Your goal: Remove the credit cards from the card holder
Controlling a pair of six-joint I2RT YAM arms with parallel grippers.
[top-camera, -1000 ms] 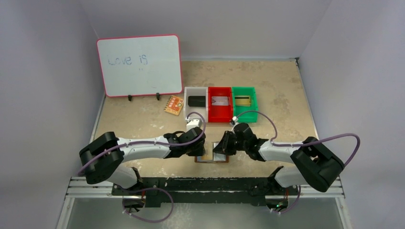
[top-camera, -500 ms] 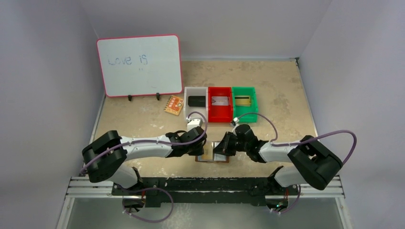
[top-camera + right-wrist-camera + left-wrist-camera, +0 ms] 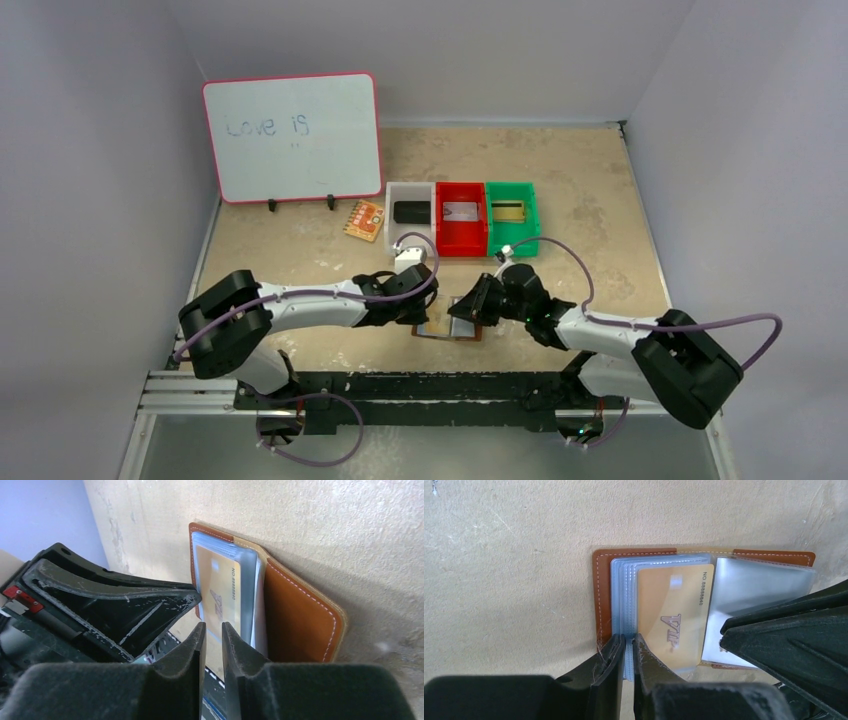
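Left wrist view: the left gripper (image 3: 627, 650) has its jaws nearly closed, over the clear sleeves at the near edge of the card holder (image 3: 602, 595), which lies open on the table (image 3: 514, 555). A gold VIP card (image 3: 674, 612) sits in the top sleeve. Beyond it, the right gripper (image 3: 213, 635) has its jaws a slit apart, and I cannot tell whether it holds anything.

I have the card holder (image 3: 447, 331) lying open and flat on the worktop (image 3: 560, 190), near middle; brown leather, pale stitching, blue-grey clear sleeves fanned inside; a gold credit card (image 3: 674, 615) marked VIP lies face up on its left-half stack.
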